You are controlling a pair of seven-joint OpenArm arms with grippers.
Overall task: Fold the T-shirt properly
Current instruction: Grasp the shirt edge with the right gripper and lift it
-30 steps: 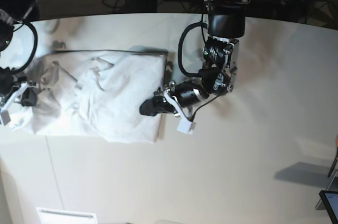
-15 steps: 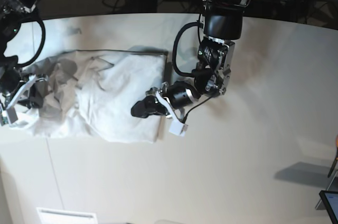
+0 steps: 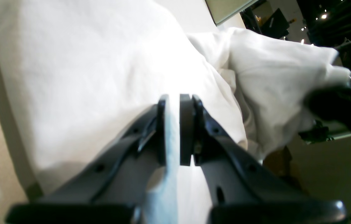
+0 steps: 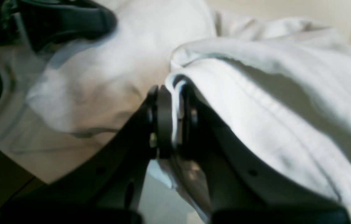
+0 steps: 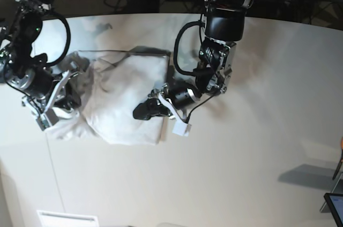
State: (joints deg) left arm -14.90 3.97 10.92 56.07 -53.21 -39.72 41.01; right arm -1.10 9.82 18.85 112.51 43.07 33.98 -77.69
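Observation:
The white T-shirt (image 5: 123,90) lies crumpled on the table, left of centre. My left gripper (image 5: 140,111) hovers shut over the shirt's right part, near its front edge. In the left wrist view its tips (image 3: 175,99) stand almost together over the cloth (image 3: 85,62), with no fold visibly pinched. My right gripper (image 5: 65,97) is shut on the shirt's left edge and holds it lifted and bunched. In the right wrist view a hemmed fold (image 4: 271,102) sits between the right gripper's (image 4: 175,90) fingers.
The off-white table (image 5: 241,173) stretches to the right and front. A white flat item (image 5: 67,219) lies at the front left edge, and a dark object (image 5: 335,205) sits at the front right corner. Cables and stands run behind the table's back edge.
My right gripper has carried the shirt's left edge to the right, bunching the cloth toward the middle. My left gripper has moved a little to the left over the shirt.

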